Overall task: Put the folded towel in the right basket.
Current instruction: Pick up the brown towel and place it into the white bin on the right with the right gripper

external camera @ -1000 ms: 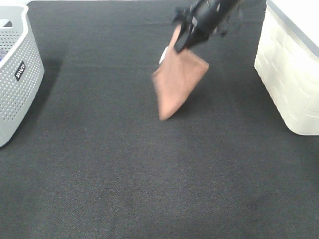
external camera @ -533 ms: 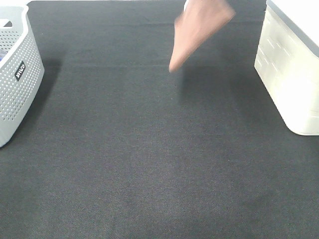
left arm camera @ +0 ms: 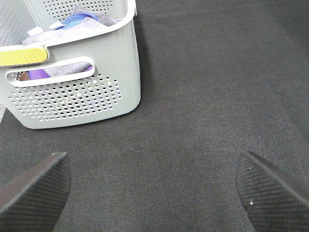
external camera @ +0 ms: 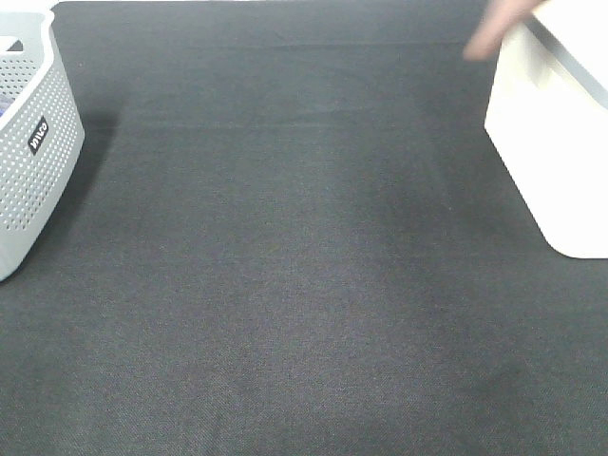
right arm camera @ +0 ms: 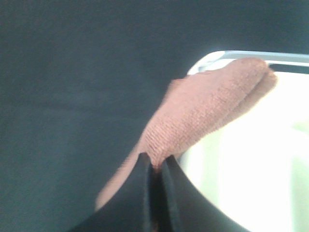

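Observation:
The folded towel (right arm camera: 203,113) is reddish-brown terry cloth. My right gripper (right arm camera: 155,166) is shut on one edge of it and holds it in the air over the corner of the right basket (right arm camera: 251,159), the white one with a grey rim. In the high view only a blurred tip of the towel (external camera: 494,28) shows at the top edge, beside the right basket (external camera: 551,142); the right gripper itself is out of that view. My left gripper (left arm camera: 154,188) is open and empty above the dark mat, near the grey basket.
A grey basket with dotted holes (external camera: 33,142) stands at the far left and holds blue and purple cloths (left arm camera: 77,19). The dark mat (external camera: 285,266) covers the table between the two baskets.
The right gripper has lifted the towel off the mat and carried it up and to the right, out of the top of the high view, to the white basket's corner.

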Motion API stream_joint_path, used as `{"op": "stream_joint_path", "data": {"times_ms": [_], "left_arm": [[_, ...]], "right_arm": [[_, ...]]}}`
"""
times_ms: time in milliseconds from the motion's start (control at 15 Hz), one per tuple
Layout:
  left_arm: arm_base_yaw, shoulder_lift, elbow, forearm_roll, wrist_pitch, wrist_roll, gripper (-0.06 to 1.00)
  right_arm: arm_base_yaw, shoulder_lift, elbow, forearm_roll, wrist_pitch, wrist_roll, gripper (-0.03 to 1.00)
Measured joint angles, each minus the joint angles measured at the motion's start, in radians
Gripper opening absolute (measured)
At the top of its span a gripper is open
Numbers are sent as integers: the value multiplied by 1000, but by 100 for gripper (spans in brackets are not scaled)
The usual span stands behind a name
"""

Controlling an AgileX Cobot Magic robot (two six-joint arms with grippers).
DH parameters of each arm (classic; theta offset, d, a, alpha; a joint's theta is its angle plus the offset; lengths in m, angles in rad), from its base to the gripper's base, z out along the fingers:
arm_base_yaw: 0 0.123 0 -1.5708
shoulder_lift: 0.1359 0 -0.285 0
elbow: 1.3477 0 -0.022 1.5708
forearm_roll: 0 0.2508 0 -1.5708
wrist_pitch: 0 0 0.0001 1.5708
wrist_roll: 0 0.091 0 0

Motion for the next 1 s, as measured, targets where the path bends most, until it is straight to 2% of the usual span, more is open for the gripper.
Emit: {"op": "stream_joint_path", "data": {"times_ms": [67,200,400,733,867,1000], "left_arm": [[0,0,0,0,0,0,88],[0,0,0,0,0,0,88],[0,0,0,0,0,0,88],[0,0,0,0,0,0,88],[0,0,0,0,0,0,88],[0,0,0,0,0,0,88]], "right_arm": [[0,0,0,0,0,0,0],[-89,0,0,31,0,1,0],[-174,-1,24,32,0,1,0],[-197,28,204,9,6,-10,1],[-197,74,212,0,7,-10,12],[-197,94,213,0,7,-10,37]]}}
